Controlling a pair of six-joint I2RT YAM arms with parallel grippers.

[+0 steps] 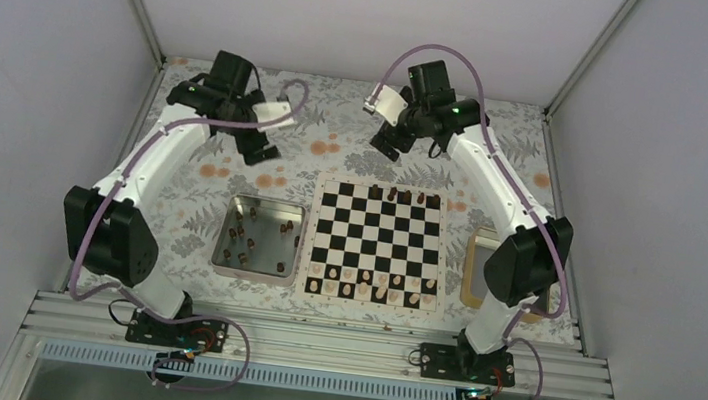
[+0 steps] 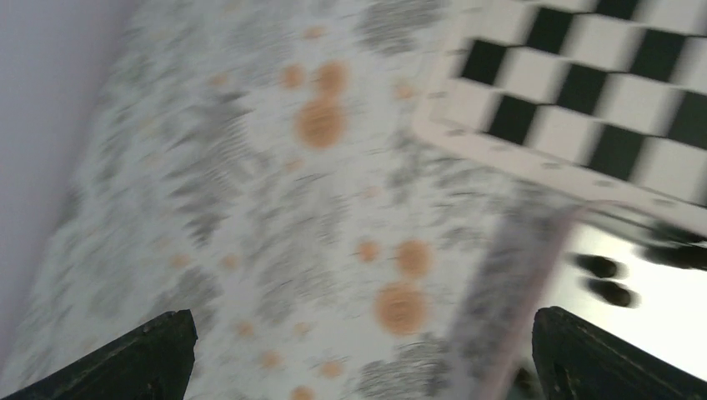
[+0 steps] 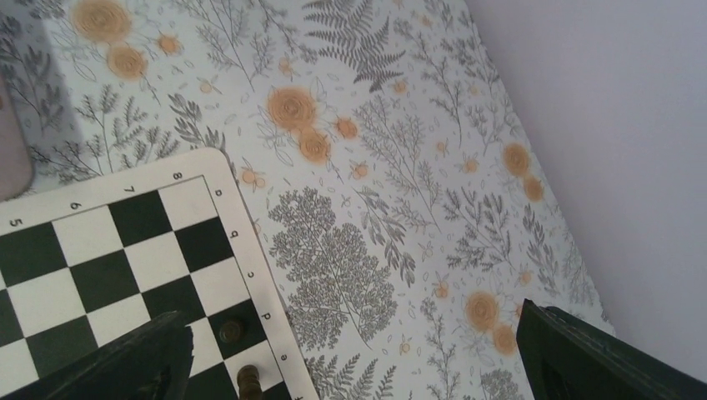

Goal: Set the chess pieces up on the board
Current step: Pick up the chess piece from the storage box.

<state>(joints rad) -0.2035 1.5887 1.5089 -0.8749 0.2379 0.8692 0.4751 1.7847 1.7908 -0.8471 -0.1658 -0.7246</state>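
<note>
The board (image 1: 377, 243) lies mid-table, with several dark brown chess pieces (image 1: 406, 197) on its far row and cream pieces on its near rows. More dark pieces (image 1: 247, 238) lie in the metal tray (image 1: 227, 233) to the left of the board. My left gripper (image 1: 257, 149) is open and empty above the cloth, beyond the tray. Its blurred wrist view (image 2: 363, 358) shows the board's corner (image 2: 584, 83) and two dark pieces (image 2: 600, 267) in the tray. My right gripper (image 1: 386, 146) is open and empty beyond the board's far edge. Its wrist view (image 3: 350, 358) shows two dark pieces (image 3: 231, 331) on the edge squares.
A floral cloth (image 1: 336, 148) covers the table. A light wooden tray (image 1: 476, 264) lies right of the board, partly hidden by the right arm. Grey walls close in the left, back and right sides.
</note>
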